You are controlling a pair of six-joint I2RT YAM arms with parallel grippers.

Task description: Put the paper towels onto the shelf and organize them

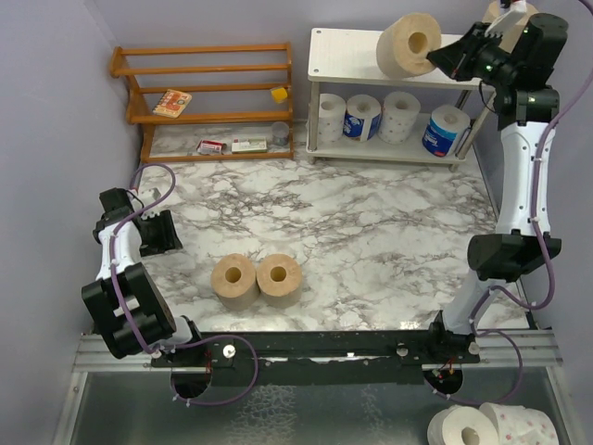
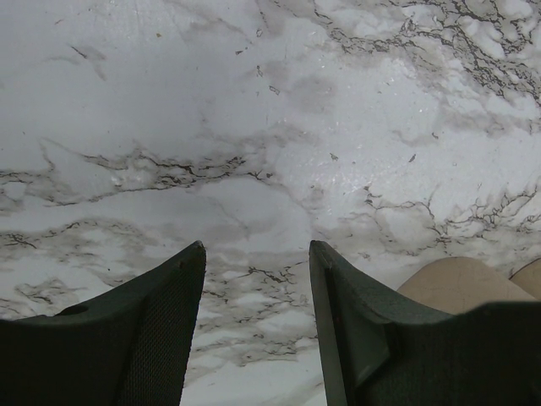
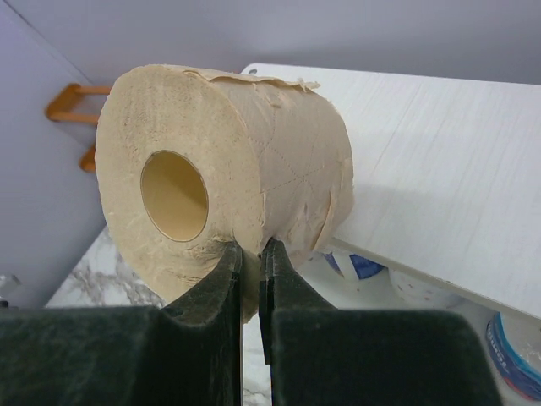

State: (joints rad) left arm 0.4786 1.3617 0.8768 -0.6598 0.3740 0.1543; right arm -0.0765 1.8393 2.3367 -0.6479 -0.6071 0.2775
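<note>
— Overhead?
— Four rolls (image 1: 400,116) stand on the shelf's (image 1: 343,42) lower board. Two tan rolls (image 1: 233,280) are left on the table (image 1: 371,241).
— Left wrist?
— Left gripper (image 2: 256,279) released, empty, over the table.
— Right wrist?
— Right gripper (image 3: 251,262) clenched on a tan roll (image 3: 254,152) at the top board's edge. Roughly halfway, I'd judge.

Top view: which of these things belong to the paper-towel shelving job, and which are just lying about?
Job: tan-brown paper roll pinched in the right gripper; two tan-brown rolls on the marble table; four white and blue-wrapped rolls on the lower board; white two-tier metal-legged shelf.
Lying about: orange-brown slatted wooden rack; the small packets and yellow block on it.
</note>
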